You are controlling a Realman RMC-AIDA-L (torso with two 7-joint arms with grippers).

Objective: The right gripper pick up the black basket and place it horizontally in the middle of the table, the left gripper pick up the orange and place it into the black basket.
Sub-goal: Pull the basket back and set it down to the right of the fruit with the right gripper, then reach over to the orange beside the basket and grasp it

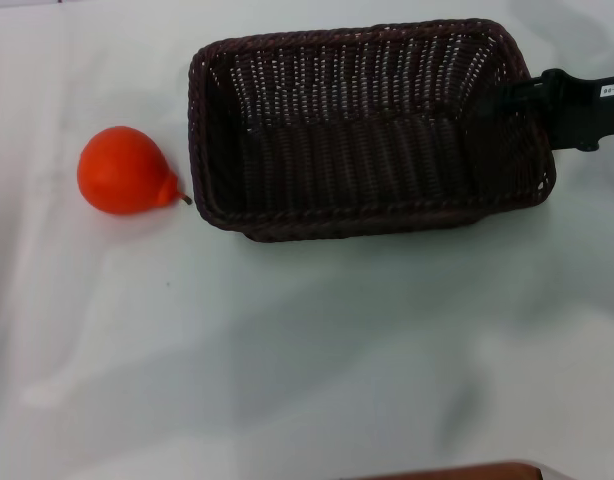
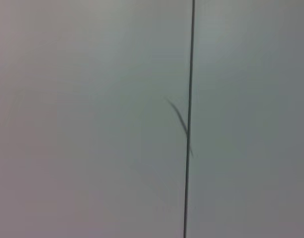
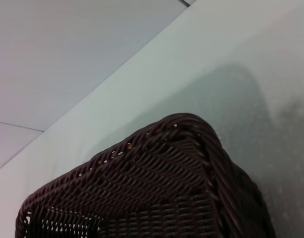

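Note:
The black basket [image 1: 359, 216] lies lengthwise across the middle of the white table [image 1: 287, 360], empty, with a soft shadow spread on the table in front of it. My right gripper [image 1: 515, 98] reaches in from the right and is part open at the rim of the basket's right short wall. The right wrist view shows the basket's woven corner [image 3: 157, 193] close up over the table. The orange [image 1: 122, 172] rests on the table just left of the basket, its stem pointing toward it and a small gap between them. My left gripper is out of view.
A brown edge [image 1: 457, 470] shows at the bottom of the head view. The left wrist view shows only a pale surface with a thin dark line [image 2: 189, 119]. Bare table lies in front of the basket and orange.

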